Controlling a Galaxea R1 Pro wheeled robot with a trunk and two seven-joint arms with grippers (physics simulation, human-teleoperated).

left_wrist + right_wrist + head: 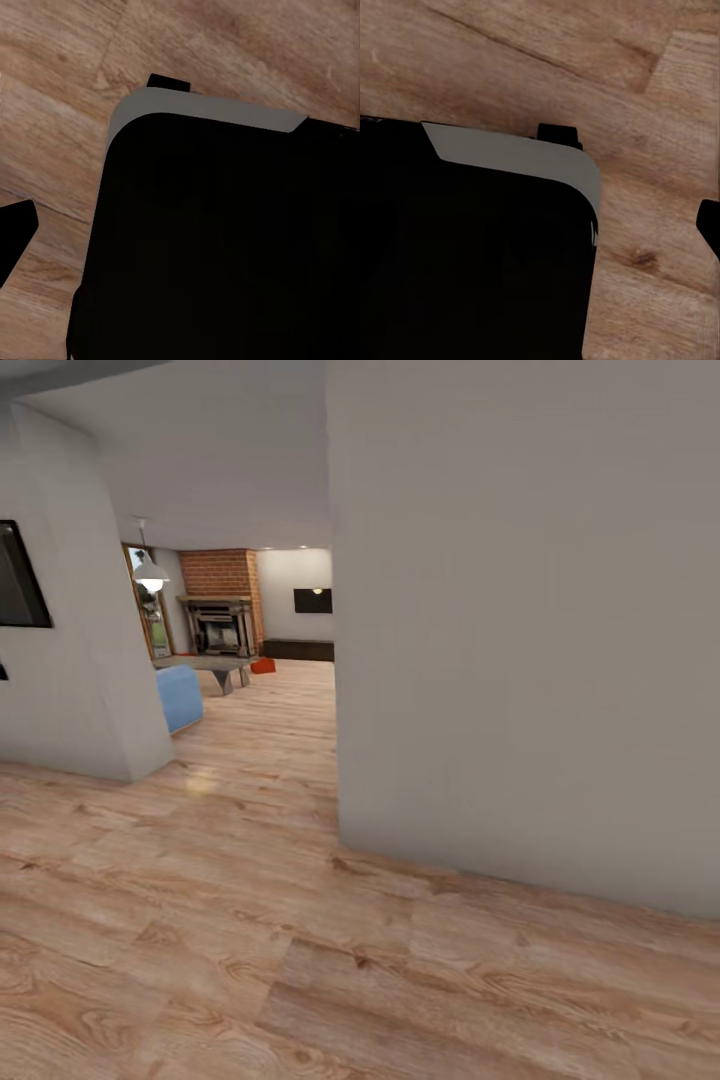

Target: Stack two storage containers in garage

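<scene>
I spot one storage container (263, 665) on the plank floor (300, 920) just beside the brick fireplace (222, 600), far down the hall; I'm mid-approach, arms tucked over my base (225, 247), fingers' state I cannot tell

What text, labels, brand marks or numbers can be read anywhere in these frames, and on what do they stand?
None: no text is readable in any view.
The black wall TV far off beside the brick fireplace is too small to show any mark.
The dark panel on the near left wall is blank.
The wrist views show plank floor and the robot's dark body, unmarked.
</scene>
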